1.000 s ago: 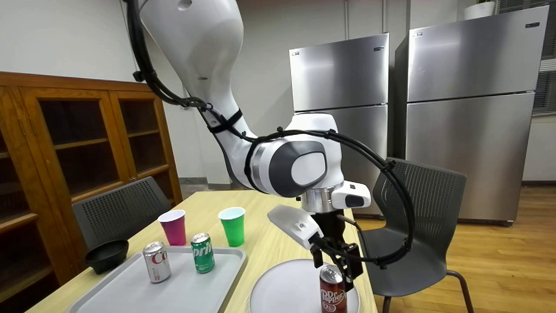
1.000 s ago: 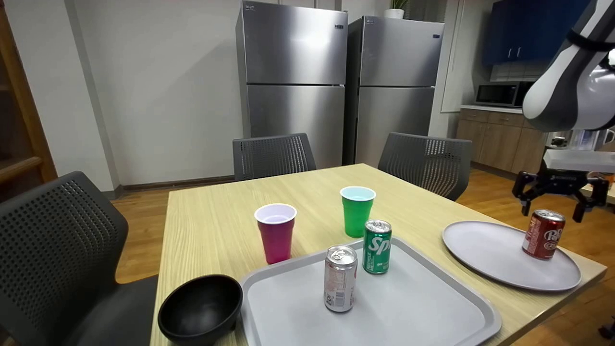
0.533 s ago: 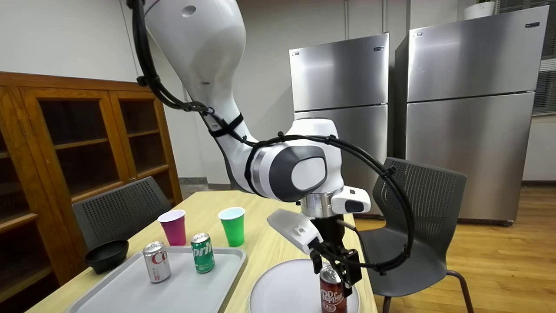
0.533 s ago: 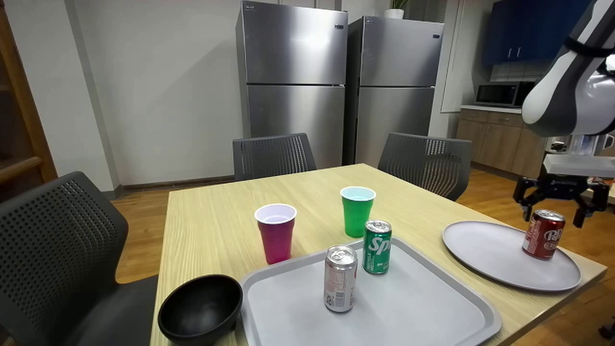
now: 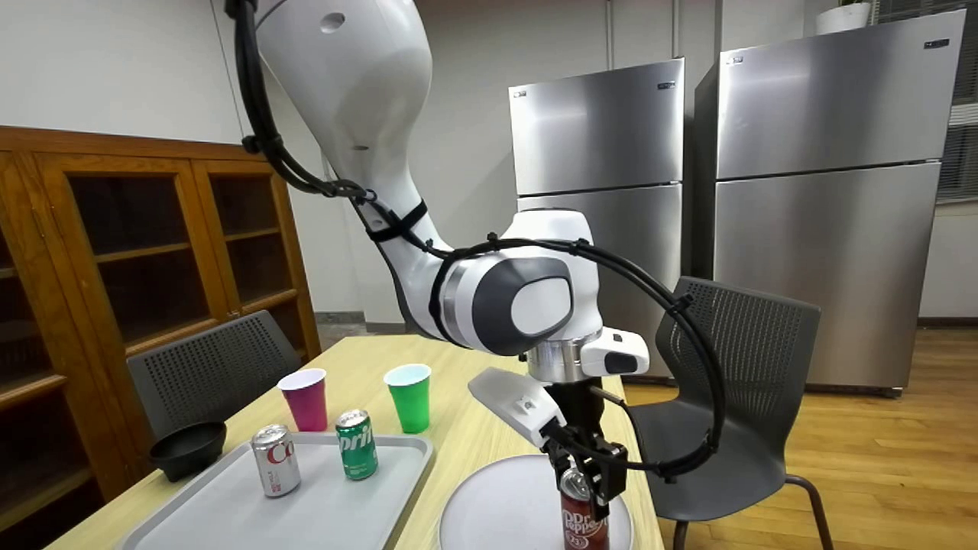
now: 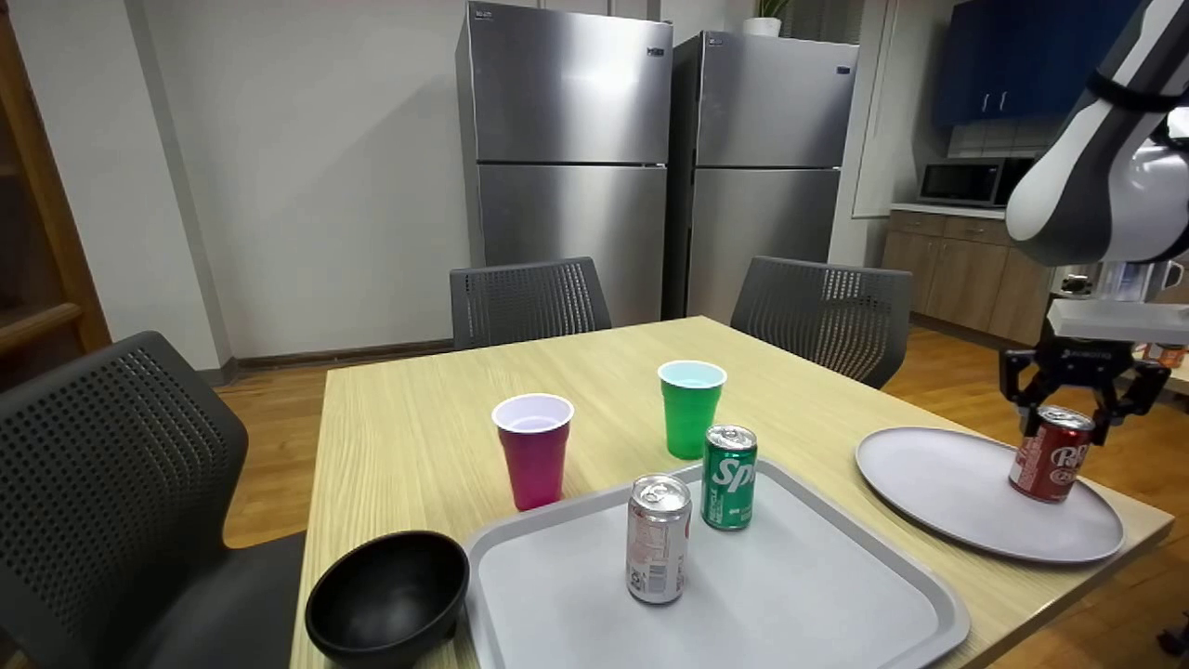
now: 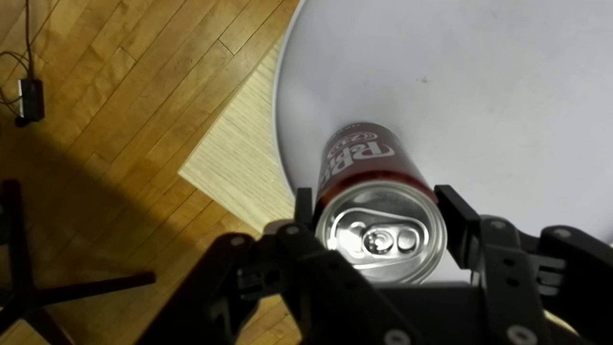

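1. At the left in an exterior view, a black bowl (image 6: 385, 595) is sitting on the bench (image 6: 427, 418), just beside a grey tray (image 6: 836, 595).
2. A purple cup (image 6: 534, 460) is standing past the tray's far edge; a silver can (image 6: 658, 544) is standing upright on the tray.
3. A green cup (image 6: 685, 409) is standing beyond a green can (image 6: 729, 483), which is also standing on the tray.
4. At the right, a pale plate (image 6: 938, 488) is carrying the upright red Dr Pepper can (image 6: 1050, 465) near the bench's corner.
5. My pincer (image 6: 1065, 427) is hanging over that can, its fingers (image 7: 457, 218) standing partway apart, about as wide as the can itself.
6. I am pinching the can near its top, one finger pressing either side, while its base is resting on the plate.
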`<state>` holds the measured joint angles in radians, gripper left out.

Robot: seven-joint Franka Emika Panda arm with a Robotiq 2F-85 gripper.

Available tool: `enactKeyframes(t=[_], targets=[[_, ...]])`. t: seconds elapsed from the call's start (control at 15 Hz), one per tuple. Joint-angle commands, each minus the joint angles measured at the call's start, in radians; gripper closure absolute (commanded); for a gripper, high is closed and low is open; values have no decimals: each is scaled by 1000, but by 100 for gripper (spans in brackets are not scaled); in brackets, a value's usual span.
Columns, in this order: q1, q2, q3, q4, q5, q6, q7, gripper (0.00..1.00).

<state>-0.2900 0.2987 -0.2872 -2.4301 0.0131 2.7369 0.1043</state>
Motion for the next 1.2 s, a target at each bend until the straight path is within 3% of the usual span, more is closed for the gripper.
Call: enactKeyframes(t=[0.0, 0.4, 1.13], targets=[[5, -36, 13, -21, 16, -3, -34, 61], [41, -167, -4, -116, -68, -4, -83, 61], [80, -463, 57, -324, -113, -37, -163, 61]])
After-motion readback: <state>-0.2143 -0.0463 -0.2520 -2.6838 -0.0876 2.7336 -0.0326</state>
